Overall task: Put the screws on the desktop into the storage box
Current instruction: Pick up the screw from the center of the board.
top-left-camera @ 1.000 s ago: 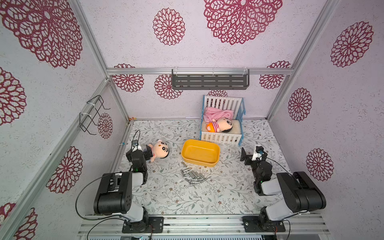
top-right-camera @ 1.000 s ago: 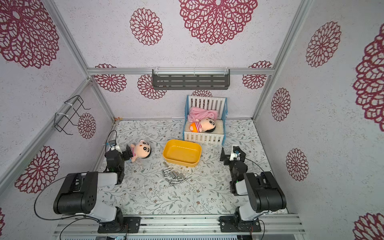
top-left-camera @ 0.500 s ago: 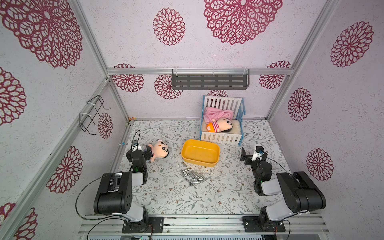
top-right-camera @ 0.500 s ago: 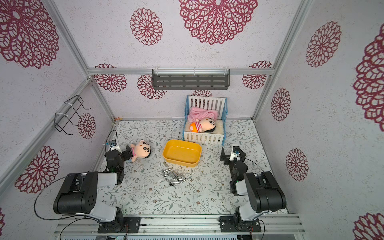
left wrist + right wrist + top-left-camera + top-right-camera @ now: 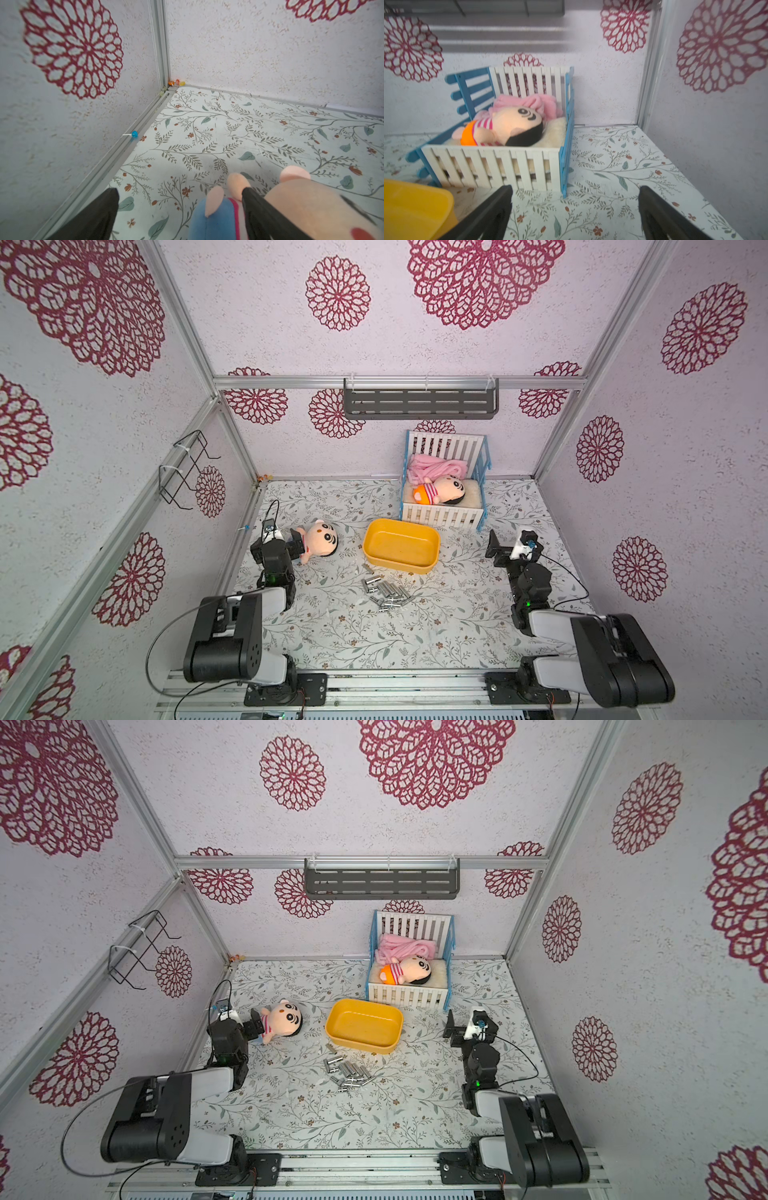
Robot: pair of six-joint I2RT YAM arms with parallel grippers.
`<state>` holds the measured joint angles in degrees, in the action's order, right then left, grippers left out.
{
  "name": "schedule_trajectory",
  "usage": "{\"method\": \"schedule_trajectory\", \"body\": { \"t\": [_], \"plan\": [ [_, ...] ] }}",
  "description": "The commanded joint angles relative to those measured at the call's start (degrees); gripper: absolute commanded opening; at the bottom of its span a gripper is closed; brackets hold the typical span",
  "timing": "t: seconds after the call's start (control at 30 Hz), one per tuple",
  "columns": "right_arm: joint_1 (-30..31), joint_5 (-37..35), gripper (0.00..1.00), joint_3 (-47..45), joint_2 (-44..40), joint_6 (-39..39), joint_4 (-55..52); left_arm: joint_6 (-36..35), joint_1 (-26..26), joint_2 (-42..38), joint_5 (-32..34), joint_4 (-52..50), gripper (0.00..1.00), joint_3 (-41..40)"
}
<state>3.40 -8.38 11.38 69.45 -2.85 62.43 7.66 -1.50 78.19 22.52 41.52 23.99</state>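
The screws (image 5: 384, 593) lie in a loose heap on the desktop (image 5: 374, 643), midway between its side edges and just nearer than the yellow storage box (image 5: 399, 567) — one silver-coloured screw (image 5: 366, 568) sits closer to its wall. By the left edge the left gripper (image 5: 178, 191) stands wide, one finger beside a plush doll (image 5: 320, 537). Near the right edge the right gripper (image 5: 575, 188) also gapes wide over bare desktop, facing the toy crib (image 5: 492, 166).
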Motion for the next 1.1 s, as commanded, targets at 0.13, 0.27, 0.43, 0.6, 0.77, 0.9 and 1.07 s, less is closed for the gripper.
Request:
{"method": "schedule_trajectory", "body": {
  "t": [0.13, 0.27, 0.43, 0.6, 0.77, 0.9, 1.07],
  "plan": [
    [-0.70, -12.18, 0.99, 4.48, -13.87, -29.22, -31.18, 21.28, 1.46, -21.44, 2.82, -22.32, 0.97, 2.25],
    [-1.23, -5.87, 0.99, 5.61, -16.30, -34.04, -34.50, 28.62, -1.66, -25.62, -8.39, -22.26, 0.97, 0.15],
    [-0.75, 11.70, 0.99, 10.00, -16.58, -30.97, -40.69, 33.01, 0.67, -25.63, -18.03, -23.59, 0.97, 2.25],
    [8.00, 14.61, 0.92, 11.21, -17.67, -26.59, -43.28, 31.80, 11.01, -23.70, -12.26, -30.80, 0.97, 5.50],
    [22.20, 9.21, 0.84, 15.17, -14.26, -19.14, -45.48, 33.15, 21.18, -18.25, -10.21, -45.03, 0.98, 13.01],
    [29.85, 8.18, 0.73, 19.11, -7.05, -15.36, -47.58, 32.74, 27.50, -17.21, -11.47, -54.37, 0.98, 15.75],
    [37.19, 2.83, 0.58, 27.37, 3.53, -12.93, -57.44, 34.89, 31.50, -20.35, -9.66, -57.69, 0.94, 10.17]
  ]
}}
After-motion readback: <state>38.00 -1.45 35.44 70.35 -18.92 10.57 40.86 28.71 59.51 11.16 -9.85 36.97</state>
